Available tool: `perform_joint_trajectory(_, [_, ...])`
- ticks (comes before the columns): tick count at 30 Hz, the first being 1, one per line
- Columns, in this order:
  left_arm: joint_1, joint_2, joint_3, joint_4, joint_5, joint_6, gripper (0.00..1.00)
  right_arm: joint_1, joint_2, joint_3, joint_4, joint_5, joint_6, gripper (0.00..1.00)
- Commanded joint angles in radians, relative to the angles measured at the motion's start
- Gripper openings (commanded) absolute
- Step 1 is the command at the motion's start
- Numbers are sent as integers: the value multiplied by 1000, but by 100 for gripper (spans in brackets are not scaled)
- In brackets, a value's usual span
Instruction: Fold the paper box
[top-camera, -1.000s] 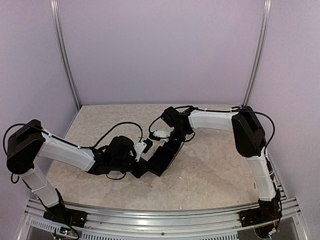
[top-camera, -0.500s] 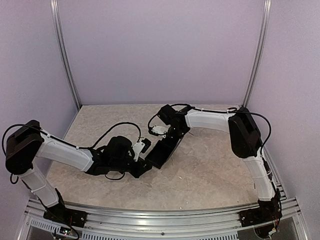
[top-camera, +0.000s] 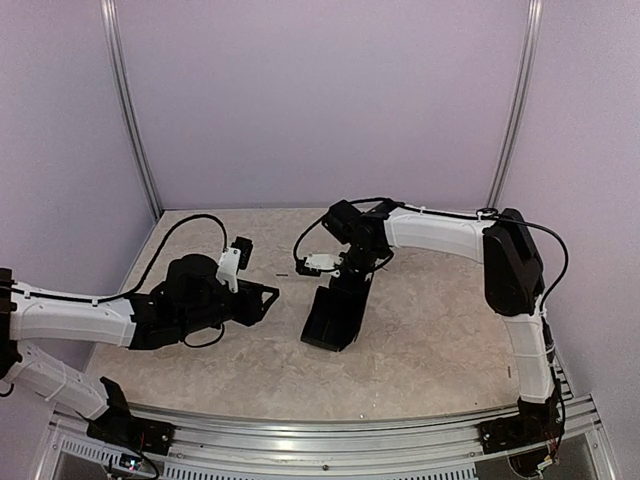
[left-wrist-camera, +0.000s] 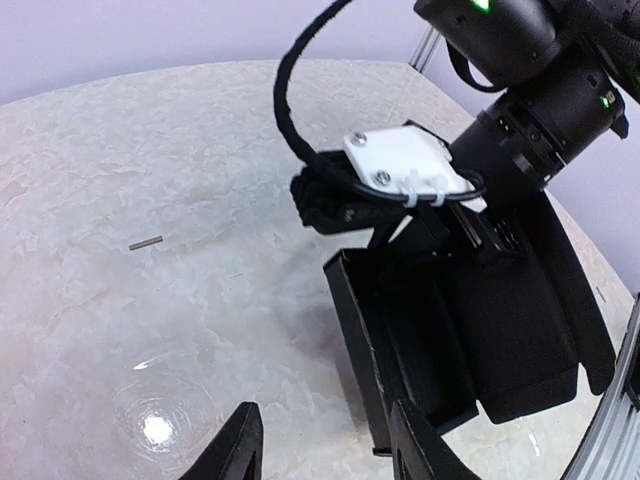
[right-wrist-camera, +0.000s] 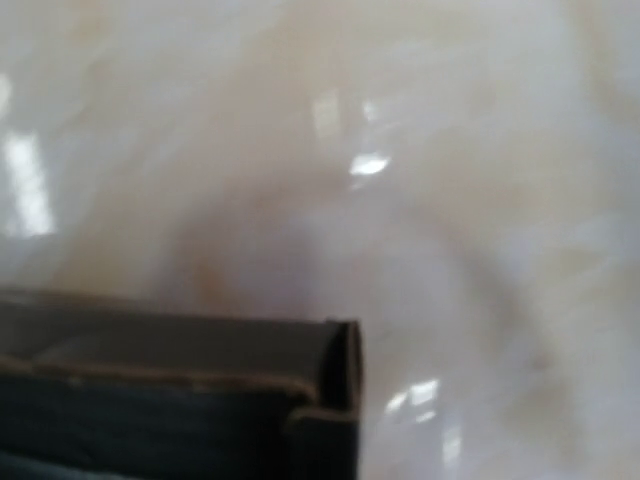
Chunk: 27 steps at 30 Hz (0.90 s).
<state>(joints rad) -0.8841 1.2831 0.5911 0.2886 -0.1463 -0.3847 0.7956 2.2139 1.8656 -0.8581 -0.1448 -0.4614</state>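
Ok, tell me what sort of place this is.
Probably a robotics lab test cell: plain lilac wall panels framed by slim aluminium posts, a beige marbled tabletop, and white-and-black robot arms bolted to a ribbed metal rail.

left tool (left-wrist-camera: 322, 452): we see its fingers spread, nothing between them.
paper box (left-wrist-camera: 470, 340): open-topped, on the table (left-wrist-camera: 150, 330), just beyond.
right tool (left-wrist-camera: 440, 235): clamped on the paper box's far wall.
grey pin (left-wrist-camera: 146, 242): well apart.
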Motion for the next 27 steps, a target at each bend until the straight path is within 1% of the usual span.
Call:
perform_joint_trajectory(1, [1,-33,-40,-68,-51,-51,43,7,-3,-1,-150,-67,-82,3])
perform_joint_trajectory(6, [0,-45,-50,-77,-39,-59,43,8,18,-20,-154,-40,-52,7])
perform_joint_trajectory(9, [-2,-40,-50,-81,-34,-53,43,9,34,-20,-149,-40,-41,14])
perform_joint_trajectory(12, [-3,-36,-52,-80,-31,-51,43,8,50,-11,-140,-50,-35,19])
perform_joint_trajectory(17, [-6,-39,-66,-70,-29,-55,42,9,73,19,-132,-68,-11,22])
perform_joint_trajectory(19, [-7,-42,-73,-66,-29,-55,42,8,84,29,-124,-71,1,20])
perform_joint_trajectory(22, [-7,-41,-78,-59,-24,-58,42,10,116,44,-116,-43,13,12])
perform_joint_trajectory(23, [-7,-37,-77,-59,-20,-60,42,9,126,47,-107,-16,20,8])
perform_joint_trajectory(27, [-11,5,-75,-40,-9,-74,42,19,144,35,-55,161,48,1])
